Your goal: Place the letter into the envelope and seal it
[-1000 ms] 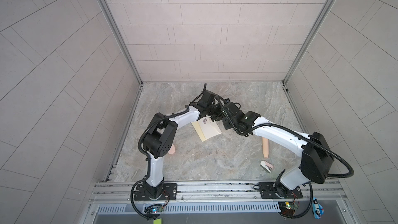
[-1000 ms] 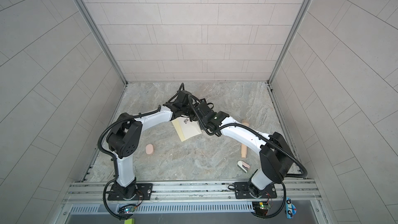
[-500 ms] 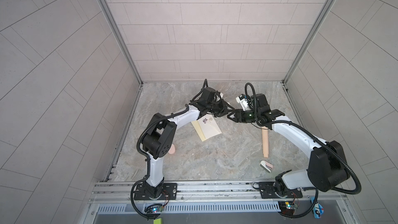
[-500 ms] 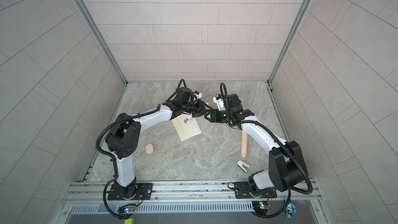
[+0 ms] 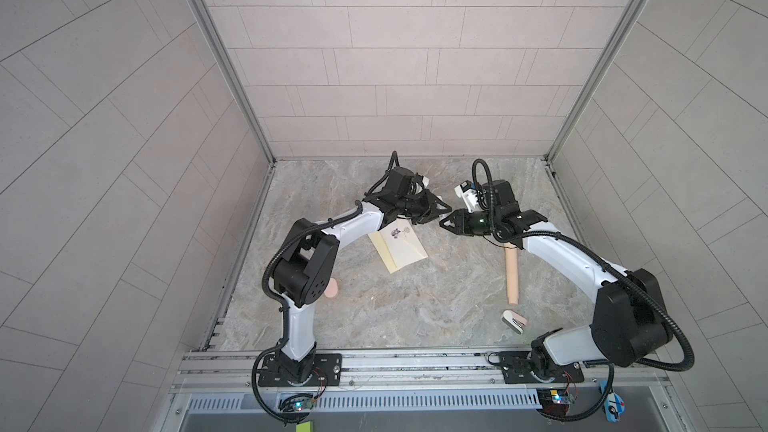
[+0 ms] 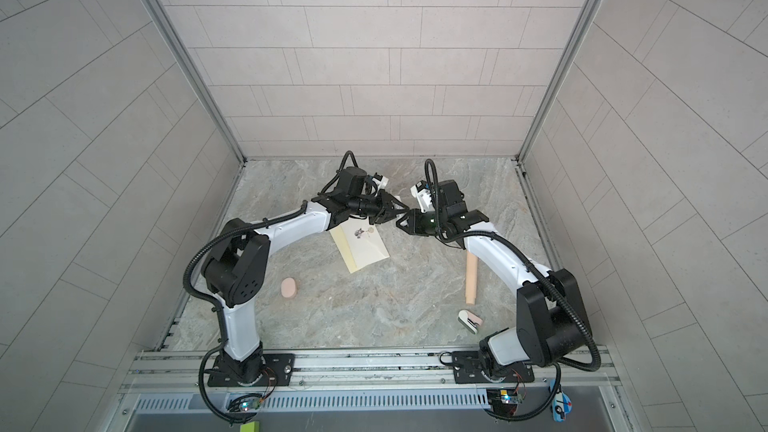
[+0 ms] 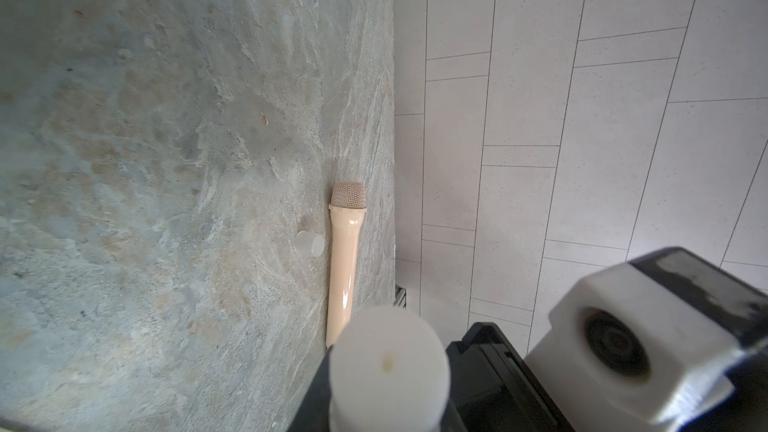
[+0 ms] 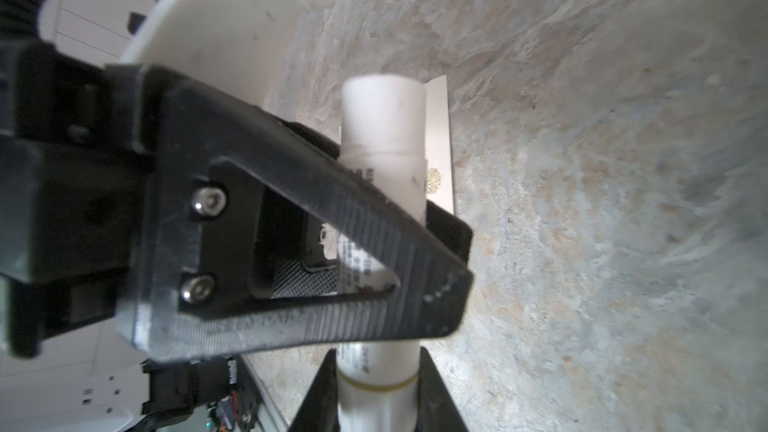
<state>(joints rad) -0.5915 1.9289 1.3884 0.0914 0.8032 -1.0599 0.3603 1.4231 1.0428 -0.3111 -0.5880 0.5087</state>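
Midway across the marbled tabletop [image 5: 374, 309], the cream envelope [image 5: 405, 247] is lying flat and askew, its small dark printed mark facing up. It is resting on a pale yellow paper [image 5: 382, 257] whose edge is showing along the envelope's left side. The left arm is reaching over the envelope's far corner.

Just beyond that corner, the two grippers are meeting tip to tip on a single white tube [image 8: 382, 118]. The left gripper [image 5: 438, 214] is clamping the tube across its middle, one black finger on each side, as the right wrist view is showing. The right gripper [image 5: 446, 224] is pinching one end of the same tube, its two fingers pressing against opposite sides.

To the right, a beige microphone [image 5: 512, 274] is lying partly under the right arm, its handle pointing toward the near edge. In the left wrist view a small white cap [image 7: 309, 244] is sitting just beside it. A white-and-pink item [image 5: 515, 321] is lying nearer the front. A peach oval piece [image 5: 331, 289] is lying well apart on the left, beside the left arm.
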